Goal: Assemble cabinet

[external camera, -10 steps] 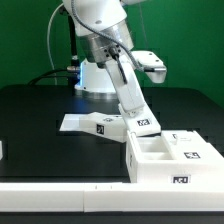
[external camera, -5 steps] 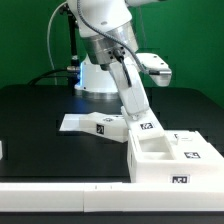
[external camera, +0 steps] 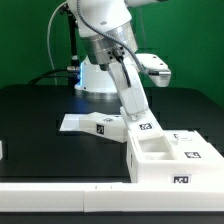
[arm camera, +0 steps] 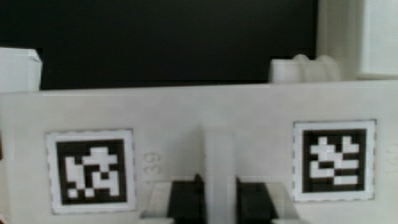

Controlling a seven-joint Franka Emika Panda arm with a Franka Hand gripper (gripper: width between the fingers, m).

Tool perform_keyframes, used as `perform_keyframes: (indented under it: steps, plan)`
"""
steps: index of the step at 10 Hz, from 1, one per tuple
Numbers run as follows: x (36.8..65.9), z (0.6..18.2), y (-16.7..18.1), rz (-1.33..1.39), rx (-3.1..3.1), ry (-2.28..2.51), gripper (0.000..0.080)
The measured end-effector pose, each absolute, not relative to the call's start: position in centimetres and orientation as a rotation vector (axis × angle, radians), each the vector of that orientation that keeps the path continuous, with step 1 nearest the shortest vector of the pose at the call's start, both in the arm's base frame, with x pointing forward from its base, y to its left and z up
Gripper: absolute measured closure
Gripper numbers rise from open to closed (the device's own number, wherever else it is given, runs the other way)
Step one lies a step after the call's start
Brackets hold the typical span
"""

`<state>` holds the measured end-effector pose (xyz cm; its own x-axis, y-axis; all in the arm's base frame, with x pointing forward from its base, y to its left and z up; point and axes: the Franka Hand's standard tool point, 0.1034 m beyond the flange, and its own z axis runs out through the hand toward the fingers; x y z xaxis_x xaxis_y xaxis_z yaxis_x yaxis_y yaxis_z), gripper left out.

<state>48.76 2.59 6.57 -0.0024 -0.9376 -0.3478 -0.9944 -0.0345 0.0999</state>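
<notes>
The cabinet's large white box frame [external camera: 172,160] lies at the exterior view's lower right, with open compartments and tagged faces. My gripper [external camera: 137,112] hangs over the frame's far left corner, shut on a smaller white tagged cabinet block [external camera: 144,126] that sits at or just above the frame's edge; I cannot tell whether they touch. In the wrist view the block [arm camera: 214,120] fills the picture with two square tags. My gripper [arm camera: 221,196] has its dark fingers [arm camera: 185,200] on either side of a white ridge on the block.
The marker board [external camera: 84,123] lies flat on the black table just left of the held block. The white robot base [external camera: 98,76] stands behind. A white rail [external camera: 60,194] runs along the table's front. A small white piece [external camera: 2,150] sits at the left edge.
The gripper and the held block have shifted slightly right and down toward the box frame's corner since a second ago. There is almost no movement in the last half second.
</notes>
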Motion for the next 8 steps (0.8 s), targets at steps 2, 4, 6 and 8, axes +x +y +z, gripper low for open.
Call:
perform_keyframes:
  steps: [2, 4, 6, 8]
  plan:
    - [49.8, 6.3, 2.5, 0.453, -2.074, 2.075, 0.0735]
    - [51.0, 6.1, 3.0, 0.380, -2.054, 2.110, 0.0735]
    - [52.6, 5.8, 3.2, 0.300, -2.056, 2.116, 0.0735]
    - [53.4, 5.8, 3.1, 0.248, -2.063, 2.106, 0.0735]
